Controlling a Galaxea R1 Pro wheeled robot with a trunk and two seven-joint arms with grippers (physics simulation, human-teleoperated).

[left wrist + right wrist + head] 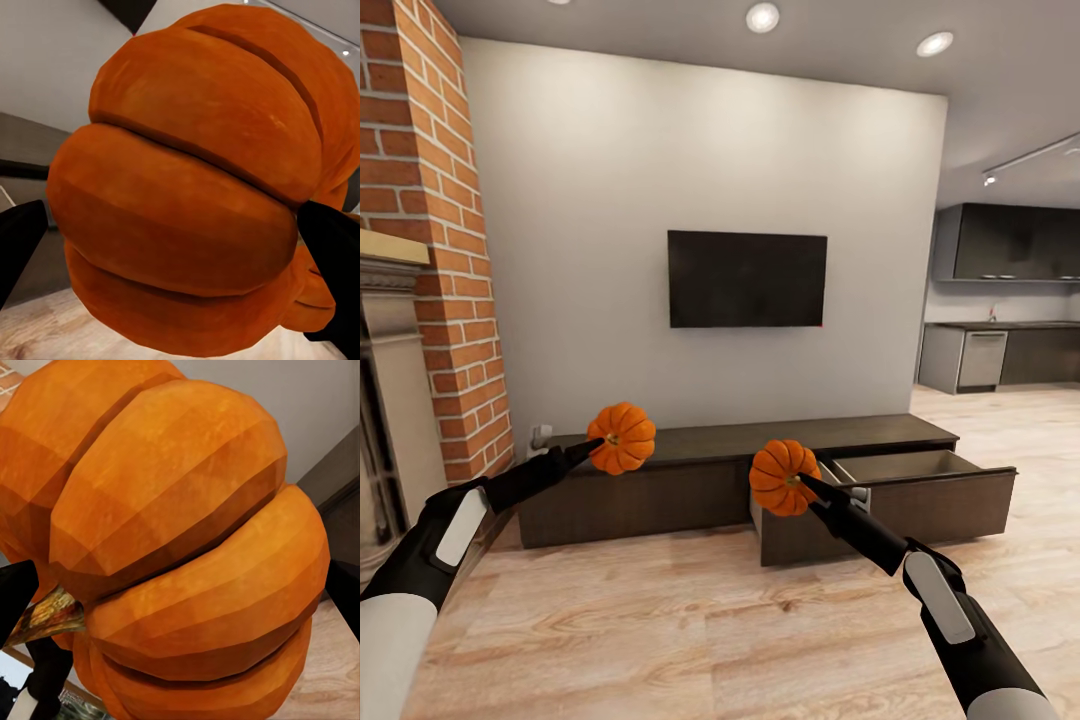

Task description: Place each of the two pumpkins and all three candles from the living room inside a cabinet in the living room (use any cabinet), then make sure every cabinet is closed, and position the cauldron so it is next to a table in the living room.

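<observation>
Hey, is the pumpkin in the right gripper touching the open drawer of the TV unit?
Cannot tell. In the head view the pumpkin overlaps the open drawer's near corner, but that overlap shows neither contact nor a gap.

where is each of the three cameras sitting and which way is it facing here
Head view: sits on the robot's head, faces the white wall with the TV and the cabinet, its right drawer open; both arms show, left gripper and right gripper each shut on a pumpkin.
Left wrist view: sits on the left arm, looks along its dark fingers at the left pumpkin.
Right wrist view: sits on the right arm, looks at the right pumpkin, dark finger edges beside it.
Shared: head view shows both pumpkins too.
</observation>
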